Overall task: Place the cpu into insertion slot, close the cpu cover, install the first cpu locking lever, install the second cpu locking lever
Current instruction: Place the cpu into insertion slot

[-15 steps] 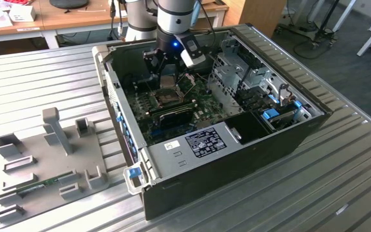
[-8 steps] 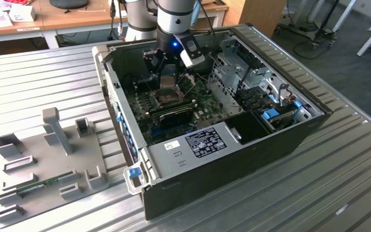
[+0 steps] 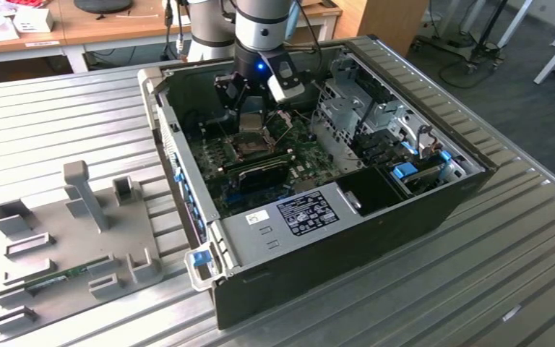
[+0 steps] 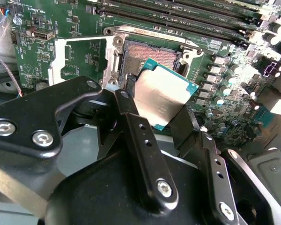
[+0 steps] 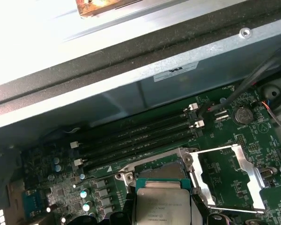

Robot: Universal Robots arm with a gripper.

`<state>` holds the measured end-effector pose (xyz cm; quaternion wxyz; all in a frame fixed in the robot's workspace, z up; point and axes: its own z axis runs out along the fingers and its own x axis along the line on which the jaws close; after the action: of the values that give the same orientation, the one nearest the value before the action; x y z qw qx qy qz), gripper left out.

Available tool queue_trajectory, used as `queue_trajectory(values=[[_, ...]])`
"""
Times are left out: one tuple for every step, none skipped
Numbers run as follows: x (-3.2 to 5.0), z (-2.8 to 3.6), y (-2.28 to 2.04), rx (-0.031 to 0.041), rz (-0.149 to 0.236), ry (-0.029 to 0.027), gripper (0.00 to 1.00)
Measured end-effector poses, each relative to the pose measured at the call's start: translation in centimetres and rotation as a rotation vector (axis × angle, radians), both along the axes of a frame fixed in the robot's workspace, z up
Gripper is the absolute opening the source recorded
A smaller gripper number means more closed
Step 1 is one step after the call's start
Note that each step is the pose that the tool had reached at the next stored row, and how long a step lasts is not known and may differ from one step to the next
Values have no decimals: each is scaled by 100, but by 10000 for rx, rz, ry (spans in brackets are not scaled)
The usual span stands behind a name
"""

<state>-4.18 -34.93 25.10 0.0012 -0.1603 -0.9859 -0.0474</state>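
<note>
Exterior view, arm: it reaches down into the open computer case (image 3: 355,246), with the claw (image 3: 248,108) low over the green board (image 3: 297,155).
Exterior view, socket: the socket (image 3: 248,150) lies just under the claw. From here it is hard to tell whether the cpu touches it; probably not.
Second wrist view, claw: the claw (image 4: 154,110) pinches the cpu (image 4: 161,93) by two opposite edges, leaving its flat underside free to go in.
Second wrist view, cpu: it is tilted, with one corner over the socket (image 4: 152,54), and is not seated.
Second wrist view, cover: the cover (image 4: 79,56) is swung open to one side, so the socket is bare.
First wrist view, cpu: the cpu (image 5: 161,206) is just beside the socket (image 5: 159,171), and its near edge is cut off. The cover (image 5: 229,176) lies open, with the memory sticks (image 5: 136,136) beyond.
Hidden: I cannot make out the locking levers for certain.
</note>
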Motion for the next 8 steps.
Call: queue_trajectory(values=[[0,0,0,0,-3,0,54],[0,0,0,0,-5,0,54],[0,0,0,0,-7,0,54],[0,0,0,0,-9,0,54],[0,0,0,0,-17,-1,54],[0,0,0,-1,-64,-1,54],[-1,-1,0,-1,-192,-1,54],[-1,-3,0,0,-344,0,54]])
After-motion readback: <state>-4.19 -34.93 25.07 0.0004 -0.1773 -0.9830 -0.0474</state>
